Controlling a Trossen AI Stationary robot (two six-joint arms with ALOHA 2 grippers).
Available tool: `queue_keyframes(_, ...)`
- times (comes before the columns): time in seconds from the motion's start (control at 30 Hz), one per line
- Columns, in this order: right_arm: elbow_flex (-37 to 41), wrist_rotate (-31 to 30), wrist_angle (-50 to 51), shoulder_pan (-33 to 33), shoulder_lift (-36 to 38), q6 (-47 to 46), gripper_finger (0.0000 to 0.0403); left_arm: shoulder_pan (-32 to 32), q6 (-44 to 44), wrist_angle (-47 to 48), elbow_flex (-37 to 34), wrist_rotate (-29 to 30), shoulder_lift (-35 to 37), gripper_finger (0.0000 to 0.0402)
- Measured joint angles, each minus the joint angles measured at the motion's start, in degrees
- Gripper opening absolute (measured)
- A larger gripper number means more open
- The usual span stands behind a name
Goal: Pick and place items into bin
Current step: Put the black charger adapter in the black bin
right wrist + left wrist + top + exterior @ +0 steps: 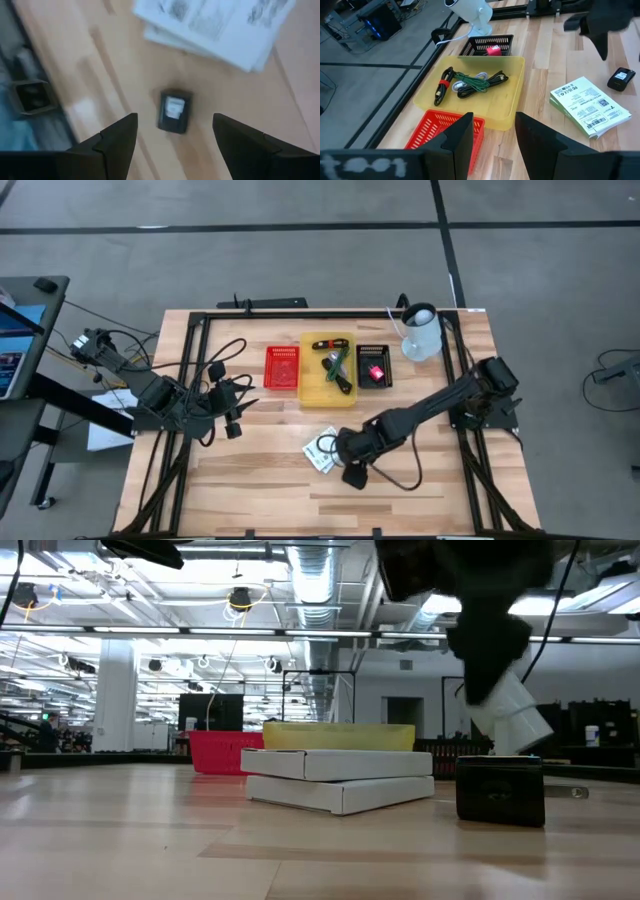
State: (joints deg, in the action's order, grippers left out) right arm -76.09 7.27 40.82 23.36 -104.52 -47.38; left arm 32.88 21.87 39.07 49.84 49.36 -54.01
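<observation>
Two white printed packets (322, 452) lie stacked flat on the table, also in the low view (340, 776). Beside them lies a small black block (355, 477) (174, 111). My right gripper (175, 119) hovers open above the block, one finger on each side of it, touching nothing. It shows in the high view as well (346, 454). My left gripper (492, 142) waits open near the table's left side (235, 425). The yellow bin (512, 107) holds green and dark cables (470, 82). A pink-red piece (493, 50) sits in the black basket (374, 366).
A red basket (282, 367), the yellow bin (312, 392) and the black basket stand in a row at the table's middle. A white device (421, 330) stands near the far right corner. Bare wood lies along the near edge.
</observation>
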Motion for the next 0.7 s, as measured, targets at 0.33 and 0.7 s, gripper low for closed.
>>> queue_keyframes(0.33, -3.13, 3.43, 2.38, 0.52, -5.26, 1.95, 0.0256, 0.00, -0.02, -0.30, 0.02, -0.65, 0.05, 0.0137)
queue_keyframes(0.7, -5.59, 3.30, 5.54, 0.13, -6.59, 4.32, 0.0256, 0.04, 0.38, -1.66, 0.07, -3.04, 0.00, 0.0137)
